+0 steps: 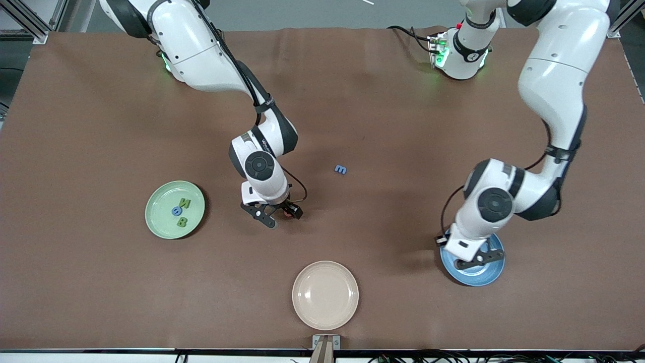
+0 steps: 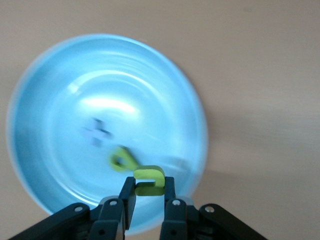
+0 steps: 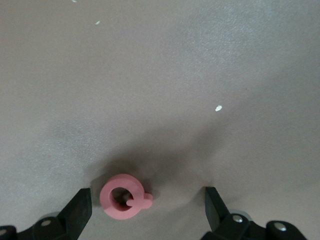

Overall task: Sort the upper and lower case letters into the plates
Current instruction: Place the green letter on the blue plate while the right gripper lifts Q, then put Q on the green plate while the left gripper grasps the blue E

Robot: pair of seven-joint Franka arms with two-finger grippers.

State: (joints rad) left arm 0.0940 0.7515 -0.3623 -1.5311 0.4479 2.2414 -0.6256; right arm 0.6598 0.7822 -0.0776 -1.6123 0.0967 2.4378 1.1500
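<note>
Left end effector [image 2: 149, 192] pinching green u [image 2: 149, 180] over blue plate [image 2: 165, 90] with x [image 2: 97, 132] and p [image 2: 121, 160].

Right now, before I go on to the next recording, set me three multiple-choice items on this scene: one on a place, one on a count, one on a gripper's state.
1. Where is the pink Q?
A. on the table between the right gripper's open fingers
B. in the pale green plate
C. on the cream plate

2. How many letters lie in the pale green plate?
A. one
B. three
C. five

3. What is the left gripper doing?
A. hanging open
B. shut on nothing
C. shut on a green u over the blue plate

Answers: 1 A, the right wrist view shows it on bare table between the fingers. 2 B, two green and one blue show there. 3 C, the fingers pinch the letter above the plate.
</note>
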